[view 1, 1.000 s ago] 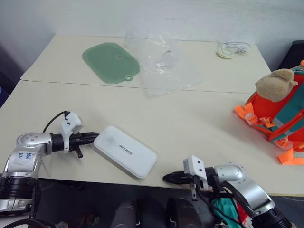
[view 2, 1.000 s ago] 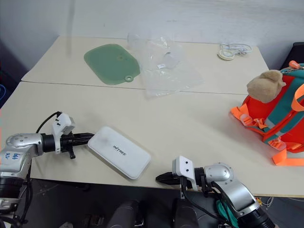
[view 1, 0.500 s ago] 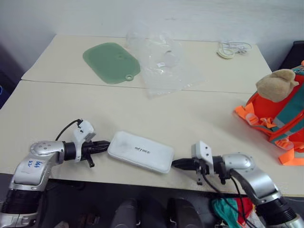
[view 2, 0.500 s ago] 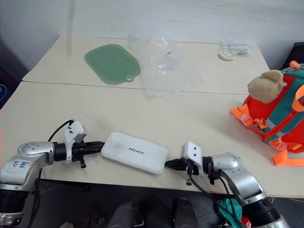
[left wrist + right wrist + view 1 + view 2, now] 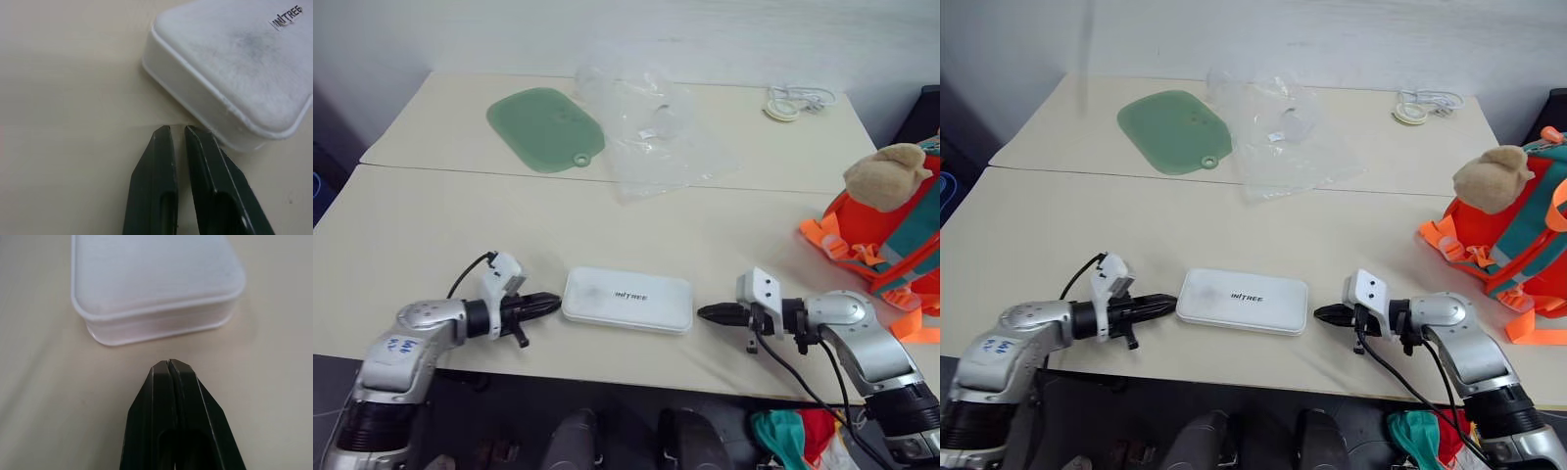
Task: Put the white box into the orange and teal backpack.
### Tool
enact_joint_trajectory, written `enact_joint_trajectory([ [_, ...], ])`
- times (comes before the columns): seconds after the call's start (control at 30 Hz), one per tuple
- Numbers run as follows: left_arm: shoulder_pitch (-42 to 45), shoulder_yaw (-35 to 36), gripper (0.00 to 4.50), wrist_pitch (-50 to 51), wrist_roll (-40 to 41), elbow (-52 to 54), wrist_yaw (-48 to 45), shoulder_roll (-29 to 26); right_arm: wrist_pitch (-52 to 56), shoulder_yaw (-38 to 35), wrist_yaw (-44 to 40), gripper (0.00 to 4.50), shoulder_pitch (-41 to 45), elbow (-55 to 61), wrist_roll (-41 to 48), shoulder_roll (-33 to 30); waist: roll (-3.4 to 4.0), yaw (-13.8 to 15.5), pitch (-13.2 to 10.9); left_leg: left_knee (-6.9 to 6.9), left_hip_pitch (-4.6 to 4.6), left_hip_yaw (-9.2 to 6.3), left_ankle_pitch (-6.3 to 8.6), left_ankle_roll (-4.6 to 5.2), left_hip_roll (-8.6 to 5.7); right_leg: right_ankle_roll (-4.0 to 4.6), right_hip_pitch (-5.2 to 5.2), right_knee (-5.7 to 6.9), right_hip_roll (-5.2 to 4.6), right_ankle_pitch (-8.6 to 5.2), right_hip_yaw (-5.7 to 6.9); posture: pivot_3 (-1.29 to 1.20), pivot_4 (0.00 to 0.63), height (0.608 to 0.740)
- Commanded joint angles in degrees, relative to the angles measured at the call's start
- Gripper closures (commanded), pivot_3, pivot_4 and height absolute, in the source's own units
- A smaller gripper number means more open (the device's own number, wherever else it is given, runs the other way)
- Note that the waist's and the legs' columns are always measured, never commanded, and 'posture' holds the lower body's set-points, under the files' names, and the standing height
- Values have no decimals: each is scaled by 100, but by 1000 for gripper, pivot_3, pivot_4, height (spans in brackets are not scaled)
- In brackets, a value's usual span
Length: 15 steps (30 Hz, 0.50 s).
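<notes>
Left claw (image 5: 548, 303), a narrow slit between its fingers, and right claw (image 5: 708, 313), pressed shut, flank the white box (image 5: 627, 300) lying flat on the surface (image 5: 431, 225) — neither holds it — so lifting toward the orange and teal backpack (image 5: 893, 240) at far right likely needs both squeezing its ends.

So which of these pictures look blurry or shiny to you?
Right wrist view: the right gripper looks soft, the white box hazy. Left wrist view: the box lettering is readable, its top showing a dull grey patch. Left eye view: clear plastic bag glints.
</notes>
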<state>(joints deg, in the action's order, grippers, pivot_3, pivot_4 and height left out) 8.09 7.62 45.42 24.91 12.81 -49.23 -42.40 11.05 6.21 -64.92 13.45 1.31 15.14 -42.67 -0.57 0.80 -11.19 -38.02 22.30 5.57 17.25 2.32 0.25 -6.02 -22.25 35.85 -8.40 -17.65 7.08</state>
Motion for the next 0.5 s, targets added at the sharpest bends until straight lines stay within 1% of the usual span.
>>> enact_joint_trajectory([
  [0.03,-60,451,2835,876,423,-236,-96,-356,-161,-206,88,4500,45,-184,-117,-120,0,-34,0,0,-3,0,0,-1,1,1,1,2,1,-1,0,0,150,740],
  [0.13,440,779,1916,1920,1022,-727,-118,-451,-252,-220,48,4500,70,-247,-80,-70,0,-71,0,1,-11,-3,0,-2,2,1,11,2,0,-1,1,0,150,740],
  [0.2,991,822,1295,2836,1328,-1218,-81,-456,-329,-186,-40,4500,92,-282,-60,-59,0,-69,0,0,-11,-8,0,-2,1,1,13,4,-1,-1,4,0,150,740],
  [0.27,1511,569,699,3672,1462,-1643,-72,-518,-368,-161,-94,4500,114,-300,-55,-44,-1,-65,-1,-1,-9,-11,-1,-1,-3,1,13,6,-1,-1,6,0,150,740],
  [0.3,1770,494,394,4117,1540,-1867,-64,-463,-374,-156,-102,4500,120,-304,-57,-32,-1,-65,-1,-1,-9,-12,-1,-1,-4,1,15,7,0,0,9,0,150,740],
  [0.37,2217,345,394,4601,1573,-2220,24,-280,-391,-132,-124,4500,135,-307,-65,-9,-1,-69,0,-1,-10,-15,-1,0,-7,0,21,13,6,0,14,0,150,740],
  [0.43,2607,352,394,4698,1543,-2675,285,47,-394,-89,-119,4500,148,-293,-85,35,-1,-79,0,-1,-11,-13,-2,1,-10,-2,24,16,9,1,13,0,150,740],
  [0.5,2810,150,394,4708,1700,-2931,308,144,-377,-40,-111,4500,157,-258,-99,85,-1,-75,0,-3,-11,-15,-2,2,-9,-2,29,14,25,1,15,0,150,740],
])
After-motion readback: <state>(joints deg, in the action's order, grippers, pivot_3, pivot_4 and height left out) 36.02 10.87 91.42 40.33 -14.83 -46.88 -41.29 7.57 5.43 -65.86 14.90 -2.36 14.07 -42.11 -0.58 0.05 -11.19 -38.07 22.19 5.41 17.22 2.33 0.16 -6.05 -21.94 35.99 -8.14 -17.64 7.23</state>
